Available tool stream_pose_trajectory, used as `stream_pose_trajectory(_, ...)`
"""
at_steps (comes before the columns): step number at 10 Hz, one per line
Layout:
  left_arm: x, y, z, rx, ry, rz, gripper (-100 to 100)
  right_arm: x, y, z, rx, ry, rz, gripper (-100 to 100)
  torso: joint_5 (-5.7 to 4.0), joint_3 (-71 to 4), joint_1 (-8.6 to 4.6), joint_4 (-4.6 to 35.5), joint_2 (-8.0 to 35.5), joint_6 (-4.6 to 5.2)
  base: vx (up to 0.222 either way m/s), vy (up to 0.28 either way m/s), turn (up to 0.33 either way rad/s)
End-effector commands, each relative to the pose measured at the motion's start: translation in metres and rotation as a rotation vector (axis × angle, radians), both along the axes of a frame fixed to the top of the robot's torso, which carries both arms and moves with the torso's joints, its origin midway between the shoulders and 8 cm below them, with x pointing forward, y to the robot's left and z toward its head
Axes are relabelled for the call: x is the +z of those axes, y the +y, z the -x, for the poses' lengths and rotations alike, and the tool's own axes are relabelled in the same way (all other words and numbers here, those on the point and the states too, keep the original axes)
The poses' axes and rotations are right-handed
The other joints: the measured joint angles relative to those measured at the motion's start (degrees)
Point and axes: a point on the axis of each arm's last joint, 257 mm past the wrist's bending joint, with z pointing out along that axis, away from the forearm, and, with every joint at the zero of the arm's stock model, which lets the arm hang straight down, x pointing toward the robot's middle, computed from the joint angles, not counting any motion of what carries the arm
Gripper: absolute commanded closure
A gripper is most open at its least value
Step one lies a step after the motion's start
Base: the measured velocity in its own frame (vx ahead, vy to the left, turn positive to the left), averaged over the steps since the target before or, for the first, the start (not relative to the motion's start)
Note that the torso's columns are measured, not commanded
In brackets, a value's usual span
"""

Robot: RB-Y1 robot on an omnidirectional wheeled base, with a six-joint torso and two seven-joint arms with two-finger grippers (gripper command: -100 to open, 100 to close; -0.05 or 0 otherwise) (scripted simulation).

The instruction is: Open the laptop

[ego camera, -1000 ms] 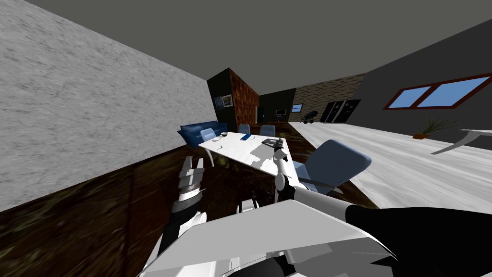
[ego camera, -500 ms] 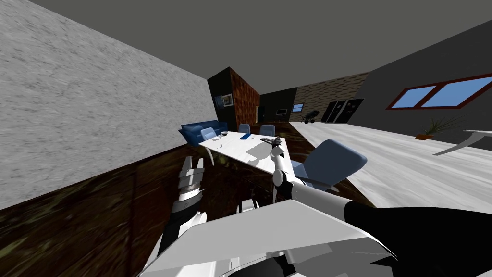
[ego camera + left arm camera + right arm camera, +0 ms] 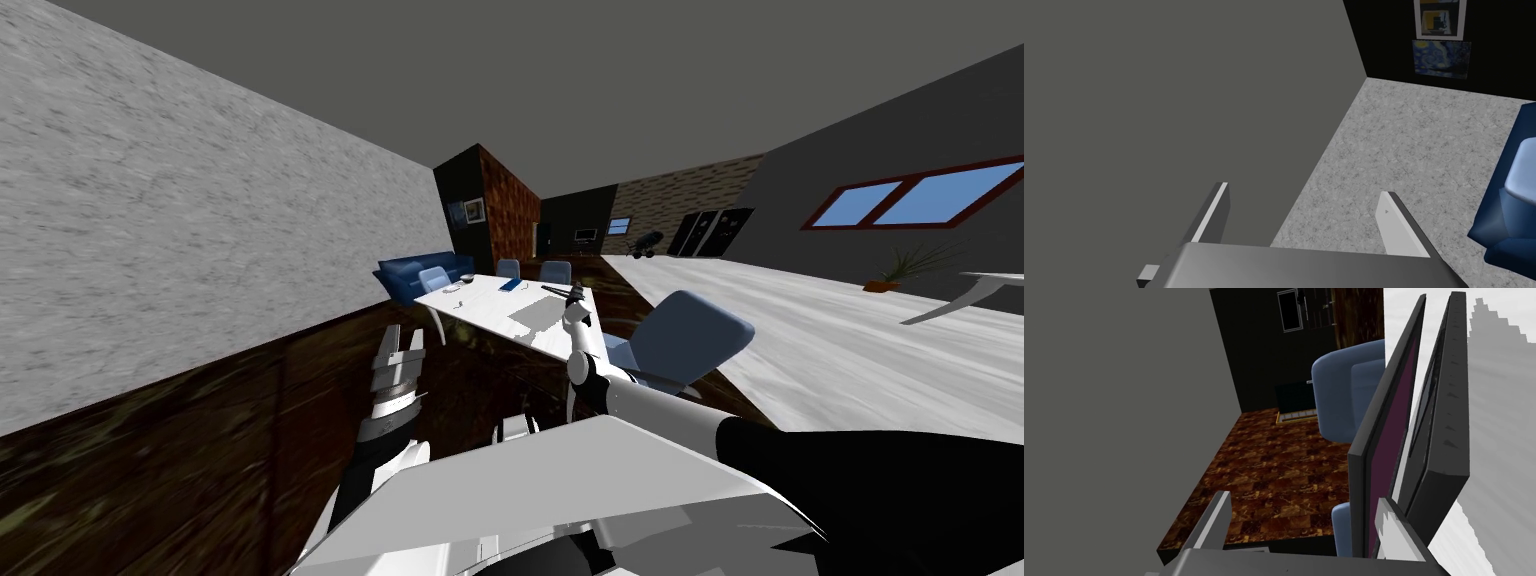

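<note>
A dark laptop [image 3: 556, 290] lies at the far right corner of the white table [image 3: 480, 305]. The right wrist view shows it ajar: the lid [image 3: 1381, 433] with its purple screen stands a narrow wedge apart from the base [image 3: 1449, 413]. My right gripper [image 3: 576, 297] is at that corner and open [image 3: 1304, 518]. One of its fingers [image 3: 1391, 525] sits at the gap between lid and base, and the other is in free air. My left gripper [image 3: 400, 350] is held low in front of my chest, well short of the table, and is open [image 3: 1304, 215].
A light blue chair [image 3: 690, 335] stands close to the right of my right arm, at the table's near end. More blue chairs [image 3: 555, 270] and a dark blue sofa [image 3: 420, 272] lie beyond the table. A grey wall runs along the left.
My right gripper has moved a little farther forward and up along the laptop's edge. The left arm has not moved.
</note>
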Motion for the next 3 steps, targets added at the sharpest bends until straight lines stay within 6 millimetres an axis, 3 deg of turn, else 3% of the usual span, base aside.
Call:
stream_pose_trajectory(1,0.0,0.0,0.0,0.0,0.0,0.0,0,0.0004,0.0,-0.0001,0.0,-0.001,0.0,0,0.02,0.0,-0.01,0.0,0.1,0.0,0.0,0.0,0.0)
stream_pose_trajectory(3,0.0,0.0,0.0,0.0,0.0,0.0,0,0.0005,0.0001,-0.0002,0.0,-0.001,0.0,0,0.04,0.1,0.01,0.1,0.1,0.0,0.0,0.0,0.0)
